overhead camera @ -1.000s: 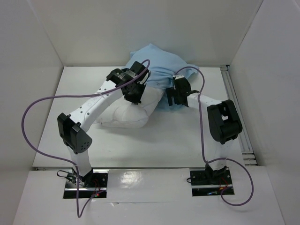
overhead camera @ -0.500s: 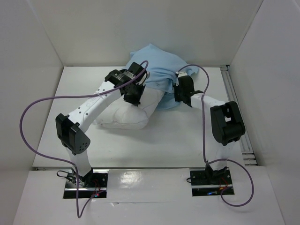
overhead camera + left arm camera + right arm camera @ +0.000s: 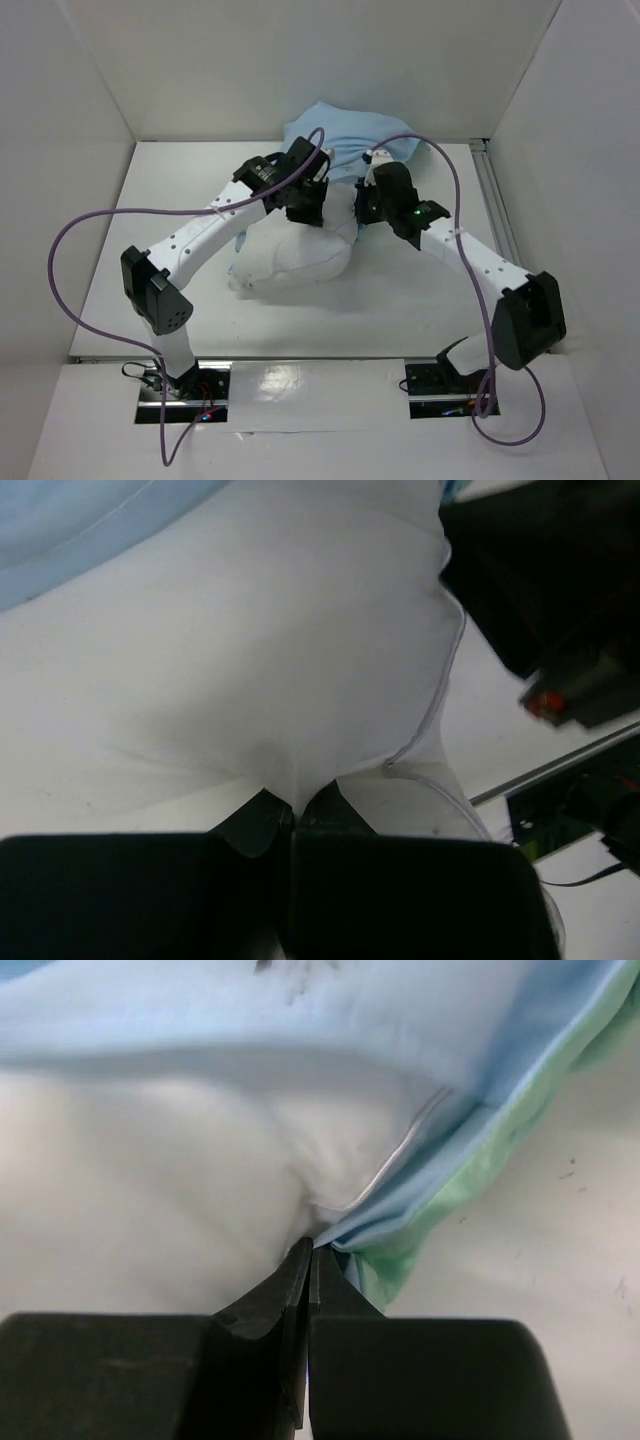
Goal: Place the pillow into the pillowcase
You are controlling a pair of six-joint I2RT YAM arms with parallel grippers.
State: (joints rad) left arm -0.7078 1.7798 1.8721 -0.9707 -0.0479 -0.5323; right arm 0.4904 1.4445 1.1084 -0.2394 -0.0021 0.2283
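We see left gripper [image 3: 297,815] pinching pillow [image 3: 250,630], right gripper [image 3: 310,1252] pinching pillowcase [image 3: 480,1130] hem beside pillow; its mouth caps pillow's far end.

Both arms are stretched forward and bent inward. The left gripper [image 3: 306,207] is closed, with a fold of the pillow [image 3: 250,660] pinched at its tips. Just to its right, the right gripper [image 3: 362,207] is closed too.

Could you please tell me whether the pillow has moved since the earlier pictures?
Yes. The pillow has shifted rightward, toward the metal rail along the table's right edge, and slightly toward the arms' bases. The left gripper is pinching it.
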